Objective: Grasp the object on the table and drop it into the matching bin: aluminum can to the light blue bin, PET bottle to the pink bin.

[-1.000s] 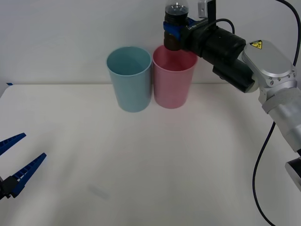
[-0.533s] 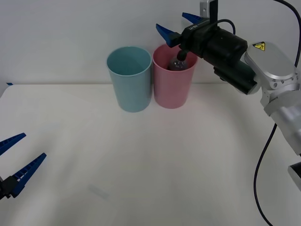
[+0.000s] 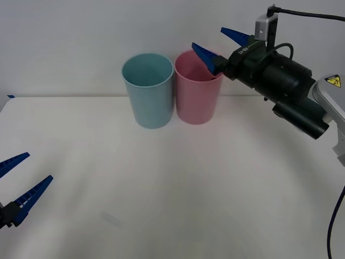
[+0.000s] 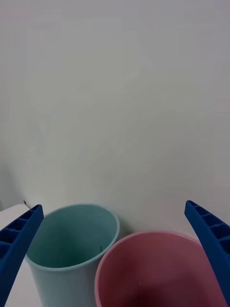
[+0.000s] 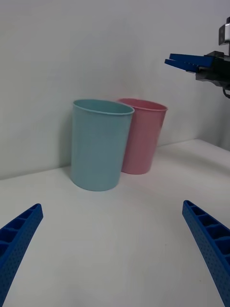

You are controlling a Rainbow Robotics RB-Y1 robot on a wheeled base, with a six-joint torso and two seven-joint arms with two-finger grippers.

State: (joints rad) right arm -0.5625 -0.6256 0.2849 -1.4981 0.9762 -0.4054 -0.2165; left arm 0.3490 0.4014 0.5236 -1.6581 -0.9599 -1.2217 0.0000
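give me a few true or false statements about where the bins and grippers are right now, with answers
1. The right gripper has its jaws open, up beside the rim of the pink bin. True.
2. The light blue bin lies tipped over on the table. False: it stands upright beside the pink bin.
3. The left gripper is held well above the table's near left edge, jaws open. True.
4. The right gripper is clamped on a bottle. False: nothing is between its jaws.
5. The pink bin stands on the robot's left of the light blue bin. False: it is on the blue bin's right.
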